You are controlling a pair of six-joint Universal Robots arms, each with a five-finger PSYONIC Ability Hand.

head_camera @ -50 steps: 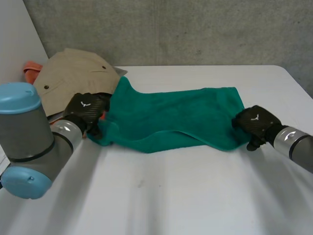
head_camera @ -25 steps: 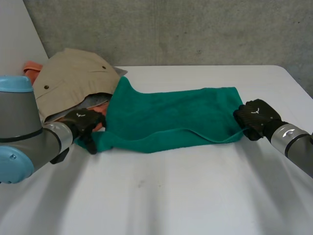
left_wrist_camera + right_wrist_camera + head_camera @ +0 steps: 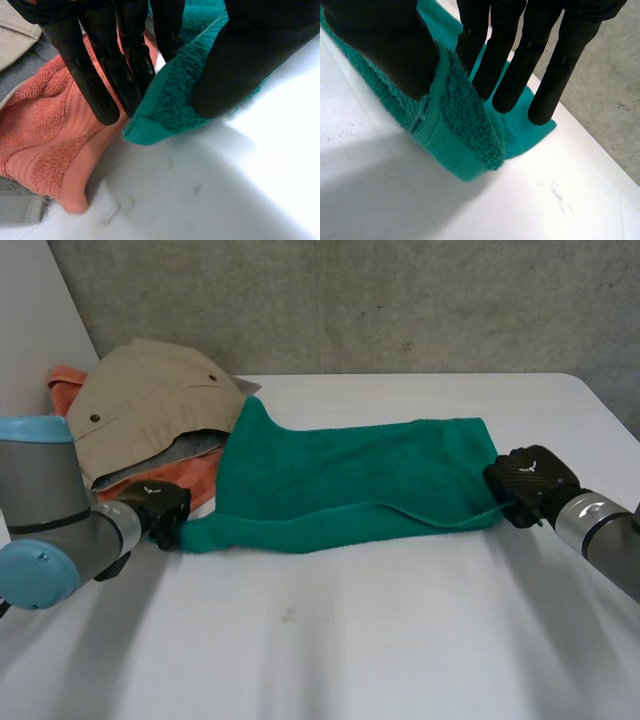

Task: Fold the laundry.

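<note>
The green towel (image 3: 350,485) lies stretched across mid-frame on the white table (image 3: 400,640). The left hand (image 3: 160,508) pinches its lower-left corner and the right hand (image 3: 527,485) its lower-right corner, thumb against fingers. At upper left a beige garment (image 3: 150,405), perhaps a shirt, overlies an orange towel (image 3: 192,480).

A white table (image 3: 350,640) fills the foreground, its top smooth and matte, its far right corner rounded. A few small dark scuff marks (image 3: 288,615) dot the top near the middle, and the wrist views show more faint specks on it. Behind the table 2 surfaces meet: a rough, mottled grey concrete wall (image 3: 400,300) along the back, and a plain white panel (image 3: 30,310) slanting up at the left. The light is soft and even, brightest on the table top.
</note>
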